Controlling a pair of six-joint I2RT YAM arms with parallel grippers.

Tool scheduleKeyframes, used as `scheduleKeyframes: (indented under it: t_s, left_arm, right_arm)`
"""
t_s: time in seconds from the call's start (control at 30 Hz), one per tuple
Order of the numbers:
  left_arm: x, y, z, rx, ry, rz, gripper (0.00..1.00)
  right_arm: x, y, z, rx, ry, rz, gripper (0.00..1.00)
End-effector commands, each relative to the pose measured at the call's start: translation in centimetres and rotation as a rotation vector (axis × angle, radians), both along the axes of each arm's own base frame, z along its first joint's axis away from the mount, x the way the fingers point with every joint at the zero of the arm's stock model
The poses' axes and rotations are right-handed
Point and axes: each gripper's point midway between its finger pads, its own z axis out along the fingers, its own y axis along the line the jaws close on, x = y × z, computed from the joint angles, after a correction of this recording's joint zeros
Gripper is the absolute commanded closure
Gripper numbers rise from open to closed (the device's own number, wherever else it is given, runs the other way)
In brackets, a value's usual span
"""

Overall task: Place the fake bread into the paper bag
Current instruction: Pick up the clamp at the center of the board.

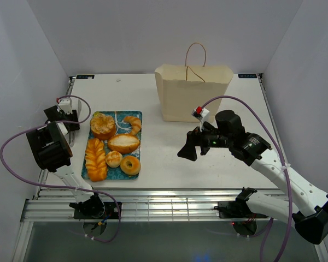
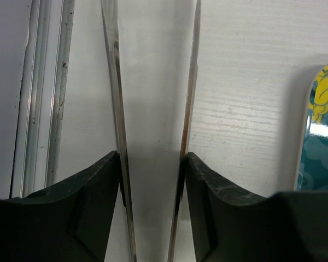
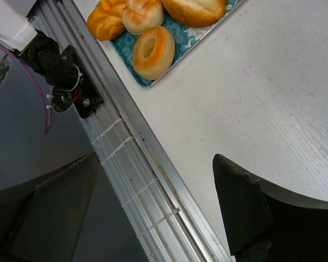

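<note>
Golden ring bagel point(image 3: 153, 52) lies ahead, up-left of my right gripper point(image 3: 154, 157), wide open and empty; my left gripper point(image 2: 152, 158), part open with metal tongs between its fingers, has the teal tray point(image 2: 317, 136) at its right.

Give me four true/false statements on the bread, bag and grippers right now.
1. All six pieces of fake bread sit on the tray. True.
2. The paper bag lies flat on its side. False: it stands upright, mouth up.
3. The right gripper is shut on the ring bagel. False: it is open and empty above the table; the bagel is on the tray.
4. The left gripper is part open, with metal tongs between its fingers. True.
</note>
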Motion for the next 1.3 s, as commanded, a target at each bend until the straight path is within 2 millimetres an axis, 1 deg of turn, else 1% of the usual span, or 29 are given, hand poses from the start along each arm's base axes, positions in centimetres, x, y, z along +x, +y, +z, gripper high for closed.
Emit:
scheduleKeyframes:
  t_s: [0.0,0.1,0.17,0.2,0.3,0.33,0.4,0.47,0.5,0.53,0.57,0.63,0.67,0.7,0.73,0.77,0.83,0.87,0.93,0.97,1.07,1.1,1.13,1.17,1.2,1.23,1.27]
  left_arm:
    - [-3.6,-1.0,-4.0,-0.057,0.165,0.024,0.37]
    - [-3.9,-1.0,-3.6,-0.048,0.157,0.033,0.32]
    - [-4.1,-1.2,-3.6,-0.051,0.163,0.029,0.32]
    - [-4.3,-1.3,-3.7,-0.061,0.168,0.031,0.32]
    - [-4.7,-2.0,-4.3,-0.090,0.175,0.029,0.39]
    - [-4.8,-2.1,-4.5,-0.094,0.178,0.027,0.50]
    - [-4.9,-2.1,-4.4,-0.095,0.180,0.029,0.67]
    - [-4.7,-1.7,-3.9,-0.084,0.171,0.048,0.79]
    - [-4.7,-1.7,-3.6,-0.087,0.161,0.056,0.80]
    - [-4.3,-1.6,-2.7,-0.082,0.140,0.058,0.81]
    - [-4.2,-1.5,-2.3,-0.079,0.132,0.064,0.86]
    - [-3.2,-0.9,-0.4,-0.065,0.097,0.082,0.90]
    - [-3.5,-0.7,-0.2,-0.068,0.122,0.102,0.98]
    - [-3.5,-0.3,0.4,-0.060,0.126,0.121,1.00]
    - [-2.6,0.5,2.3,-0.055,0.094,0.162,1.00]
    - [-3.2,0.9,2.7,-0.057,0.127,0.208,1.00]
    - [-3.2,0.9,4.3,-0.073,0.129,0.248,1.00]
    - [-3.1,0.8,6.3,-0.093,0.112,0.278,1.00]
    - [-3.3,0.7,8.5,-0.094,0.087,0.312,1.00]
    - [-3.6,0.3,11.0,-0.107,0.047,0.321,1.00]
    - [-4.0,-1.4,14.9,-0.165,-0.026,0.304,1.00]
    - [-4.4,-2.0,17.3,-0.165,-0.079,0.296,1.00]
    - [-4.5,-2.7,18.4,-0.185,-0.104,0.279,1.00]
    - [-4.9,-3.3,19.3,-0.197,-0.118,0.271,1.00]
    - [-5.4,-3.9,21.0,-0.215,-0.159,0.276,1.00]
    - [-5.6,-5.0,21.6,-0.252,-0.175,0.252,1.00]
    - [-6.2,-6.0,22.2,-0.286,-0.194,0.245,1.00]
  right_arm:
    - [0.7,0.2,1.3,0.031,-0.059,-0.005,0.10]
    - [0.6,0.2,1.4,0.034,-0.061,0.000,0.10]
    - [0.7,0.3,1.5,0.036,-0.061,0.000,0.10]
    - [0.6,0.3,1.6,0.039,-0.062,0.003,0.10]
    - [0.5,0.3,1.5,0.043,-0.058,0.005,0.10]
    - [0.5,0.3,1.5,0.043,-0.058,0.004,0.10]
    - [0.5,0.2,1.5,0.040,-0.062,-0.001,0.10]
    - [0.5,0.1,1.5,0.039,-0.063,-0.004,0.10]
    - [0.6,0.1,1.5,0.039,-0.064,-0.005,0.10]
    - [0.6,0.1,1.6,0.042,-0.066,-0.004,0.10]
    - [0.5,0.2,1.7,0.045,-0.068,0.001,0.10]
    - [0.5,0.2,1.8,0.048,-0.069,0.002,0.10]
    - [0.5,0.3,1.9,0.050,-0.070,0.003,0.10]
    - [0.5,0.3,2.0,0.051,-0.070,0.004,0.10]
    - [0.5,0.3,2.0,0.052,-0.070,0.007,0.10]
    - [0.4,0.4,2.0,0.052,-0.068,0.010,0.10]
    - [0.4,0.4,2.1,0.054,-0.068,0.014,0.10]
    - [0.5,0.4,2.0,0.053,-0.067,0.013,0.10]
    - [0.6,0.5,2.3,0.054,-0.072,0.009,0.10]
    - [0.9,0.4,2.2,0.046,-0.070,-0.009,0.10]
    - [1.5,0.4,2.3,0.037,-0.071,-0.030,0.10]
    - [1.6,0.5,2.4,0.038,-0.070,-0.029,0.10]
    - [1.8,0.5,2.7,0.044,-0.073,-0.031,0.10]
    - [2.1,0.5,2.6,0.038,-0.071,-0.044,0.10]
    - [2.4,0.5,2.6,0.036,-0.071,-0.054,0.10]
    - [2.9,0.3,2.8,0.034,-0.076,-0.072,0.10]
    - [3.6,0.1,3.1,0.026,-0.084,-0.097,0.10]
